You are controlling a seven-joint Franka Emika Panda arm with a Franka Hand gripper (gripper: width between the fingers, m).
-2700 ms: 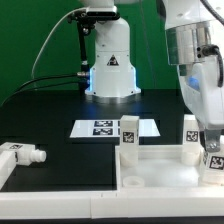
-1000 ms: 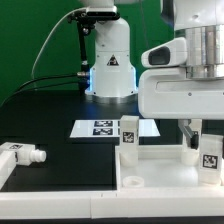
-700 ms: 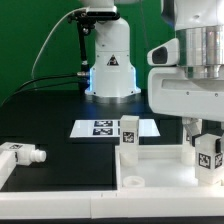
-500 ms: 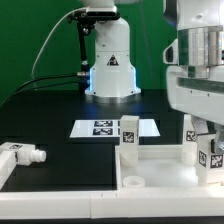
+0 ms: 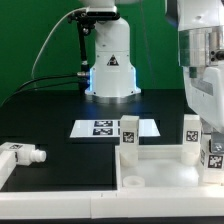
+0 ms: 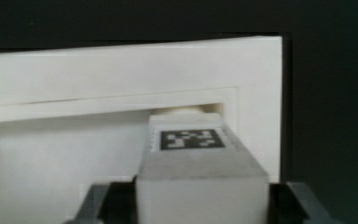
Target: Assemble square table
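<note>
My end effector (image 6: 197, 198) is clenched on a leg (image 6: 197, 150), holding it straight up at the square panel's (image 5: 150, 168) corner by the surface's (image 5: 50, 120) near edge, so I think it can screw in.

This is a robotics lab. A white robot base (image 5: 109, 60) with a warning sticker stands at the far edge of the black bench (image 5: 55, 115), before a green screen (image 5: 30, 35). Printed tags mark the marker board (image 5: 100, 128) and each leg (image 5: 128, 133).

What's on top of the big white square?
Three legs stand on the square panel: first leg, second leg, and third leg between the fingers. Its bottom end is hidden.
</note>
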